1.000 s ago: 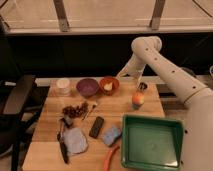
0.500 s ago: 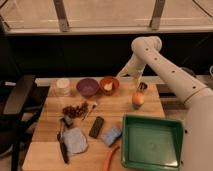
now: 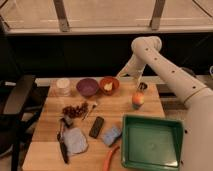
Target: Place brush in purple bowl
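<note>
The brush is slim and black. It lies on the wooden table at the front left, along the left edge of a grey-blue cloth. The purple bowl stands at the back of the table, left of an orange-red bowl. My gripper hangs at the back right of the table, just right of the orange-red bowl and far from the brush. The white arm reaches in from the right.
A white cup stands left of the purple bowl. A flat black device, a blue sponge, a red cluster and a thin utensil lie mid-table. A green tray sits front right, a round fruit behind it. A dark chair stands left.
</note>
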You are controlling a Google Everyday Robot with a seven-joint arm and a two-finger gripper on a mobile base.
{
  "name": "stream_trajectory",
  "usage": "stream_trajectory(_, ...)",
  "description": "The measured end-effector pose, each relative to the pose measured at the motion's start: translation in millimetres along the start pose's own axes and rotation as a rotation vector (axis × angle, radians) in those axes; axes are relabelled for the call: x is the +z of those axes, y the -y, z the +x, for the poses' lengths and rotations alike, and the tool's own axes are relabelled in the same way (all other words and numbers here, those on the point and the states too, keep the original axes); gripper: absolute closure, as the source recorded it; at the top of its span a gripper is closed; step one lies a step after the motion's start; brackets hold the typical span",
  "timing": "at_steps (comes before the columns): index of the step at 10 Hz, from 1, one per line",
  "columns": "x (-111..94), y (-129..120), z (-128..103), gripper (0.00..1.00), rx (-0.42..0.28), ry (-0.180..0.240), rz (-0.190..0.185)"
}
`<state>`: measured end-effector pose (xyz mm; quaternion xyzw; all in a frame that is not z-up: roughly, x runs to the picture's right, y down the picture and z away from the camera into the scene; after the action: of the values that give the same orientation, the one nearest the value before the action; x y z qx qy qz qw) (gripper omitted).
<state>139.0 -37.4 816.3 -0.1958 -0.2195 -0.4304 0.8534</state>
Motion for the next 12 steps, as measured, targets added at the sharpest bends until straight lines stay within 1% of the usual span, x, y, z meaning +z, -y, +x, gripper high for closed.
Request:
stream_trajectory(10, 0.0, -0.1, 0.1, 0.27, -0.002, -0.001, -0.002)
stream_trajectory(12, -3.2, 5.5, -5.3, 0.27, -0.052, -0.006, -0.008)
